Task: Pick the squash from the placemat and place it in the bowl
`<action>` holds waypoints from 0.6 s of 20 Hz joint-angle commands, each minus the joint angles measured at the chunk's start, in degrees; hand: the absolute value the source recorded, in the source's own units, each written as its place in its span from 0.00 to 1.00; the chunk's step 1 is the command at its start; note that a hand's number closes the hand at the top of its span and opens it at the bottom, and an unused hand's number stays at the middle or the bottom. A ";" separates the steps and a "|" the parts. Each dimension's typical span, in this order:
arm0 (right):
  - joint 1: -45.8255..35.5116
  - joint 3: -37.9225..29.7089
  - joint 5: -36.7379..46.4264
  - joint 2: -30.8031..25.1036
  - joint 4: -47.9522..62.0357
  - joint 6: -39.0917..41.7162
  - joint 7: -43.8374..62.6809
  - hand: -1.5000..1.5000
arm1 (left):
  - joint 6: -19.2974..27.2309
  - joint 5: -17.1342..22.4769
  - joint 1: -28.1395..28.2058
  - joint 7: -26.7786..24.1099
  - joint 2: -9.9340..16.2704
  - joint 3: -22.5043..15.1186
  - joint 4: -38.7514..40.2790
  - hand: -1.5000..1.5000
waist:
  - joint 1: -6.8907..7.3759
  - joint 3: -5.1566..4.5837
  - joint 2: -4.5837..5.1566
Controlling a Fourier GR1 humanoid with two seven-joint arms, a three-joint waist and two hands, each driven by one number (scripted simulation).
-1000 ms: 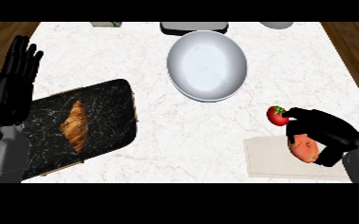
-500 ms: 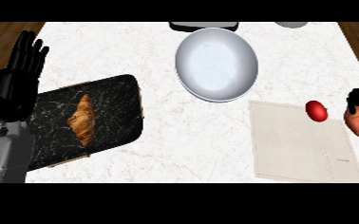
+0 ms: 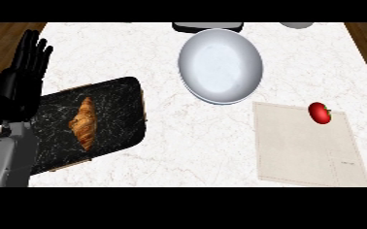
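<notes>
Right hand, seen at the right edge half a second ago beside the red item, is now out of view; can't tell its state. The squash it seemed to hold a second ago shows nowhere now, neither on the placemat (image 3: pixel 305 145) nor in the bowl (image 3: pixel 220 66), so likely still with the unseen hand, placing not done.

Left hand (image 3: pixel 23 77) rests open at the view's left edge, fingers straight up, holding nothing, unchanged.

Counts: one white bowl, well to the right of the left hand and empty. One beige placemat, far right of that hand. One small red tomato-like fruit (image 3: pixel 320 112) on the mat's upper corner. One dark tray (image 3: pixel 118 114) just beside the left hand, with one croissant (image 3: pixel 84 123) on it. One marble bench (image 3: pixel 114 48).
</notes>
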 commanded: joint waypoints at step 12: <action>-18.26 -5.58 -13.05 -1.11 0.19 23.64 -7.91 1.00 | -1.41 1.11 2.35 -0.99 1.57 2.84 0.74 0.50 | -1.95 -0.28 -1.07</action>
